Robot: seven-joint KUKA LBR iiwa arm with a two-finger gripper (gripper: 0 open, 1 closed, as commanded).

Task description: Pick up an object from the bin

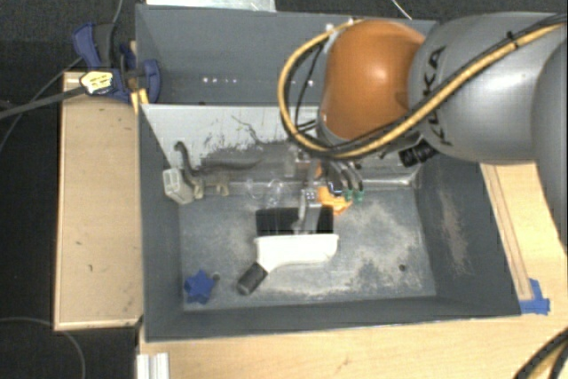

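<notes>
Jaws of the gripper (311,210) point down at the middle of the bin (461,231) floor. They are bunched in shadow under the wrist, so I cannot tell whether they are spread or pressed together, and nothing can be seen pinched between them.

Directly below them, toward the near wall, lies a brush with a white body, black bristles and a dark handle end. It is oblong, with its long axis running left to right across the view and its right end tipped slightly away. The gripper's tip sits at the white body's far long edge, touching or almost touching. The black bristles lie just left of the tip, against the same far edge.

Judging by this, a grasp on the brush would need the jaws brought toward the near wall and closed across its short width.

Further out, a blue scrap (201,286) lies near the front left corner. A pale bent piece (181,182) lies at the left wall.
</notes>
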